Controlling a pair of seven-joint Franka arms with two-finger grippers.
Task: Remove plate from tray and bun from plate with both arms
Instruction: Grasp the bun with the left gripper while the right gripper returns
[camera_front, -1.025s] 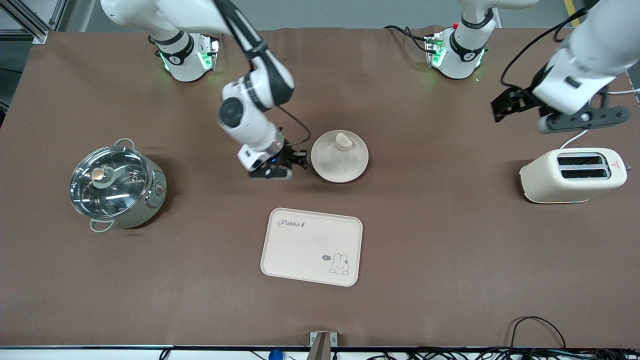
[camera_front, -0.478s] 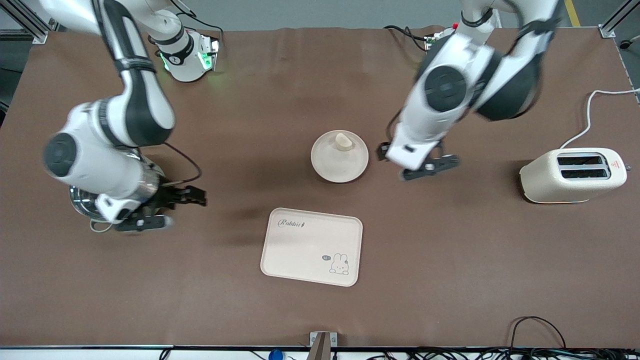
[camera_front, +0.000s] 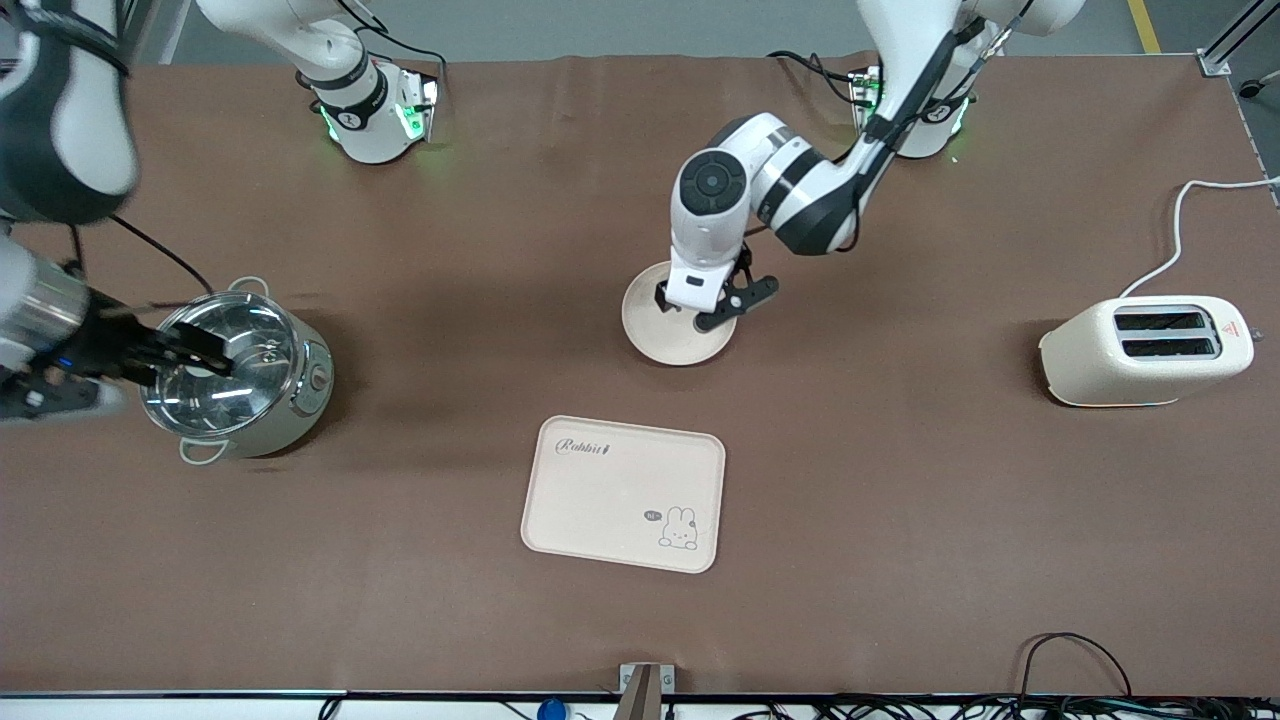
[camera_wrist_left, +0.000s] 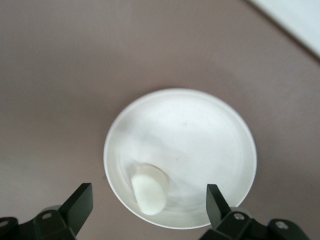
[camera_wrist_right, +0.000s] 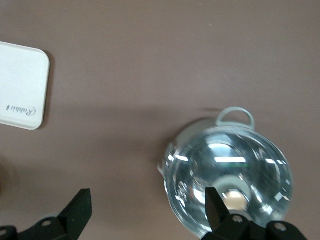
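The round cream plate (camera_front: 672, 342) lies in the middle of the table. The bun is hidden by the arm in the front view. In the left wrist view the pale bun (camera_wrist_left: 149, 189) lies on the plate (camera_wrist_left: 200, 135) close to its rim. My left gripper (camera_front: 705, 303) hangs over the plate, open and empty, with its fingers on either side of the bun (camera_wrist_left: 148, 196). My right gripper (camera_front: 205, 352) is open and empty over the steel pot (camera_front: 250, 385). In the right wrist view (camera_wrist_right: 147, 197) one finger is over the glass lid.
The steel pot with its glass lid (camera_wrist_right: 230, 175) stands toward the right arm's end. A cream rabbit tray (camera_front: 622, 492) lies nearer to the front camera than the plate and also shows in the right wrist view (camera_wrist_right: 20, 85). A cream toaster (camera_front: 1145, 350) stands toward the left arm's end.
My left gripper has swung in from beside the plate to over it and the bun. My right gripper has moved toward the right arm's end, to over the pot's lid.
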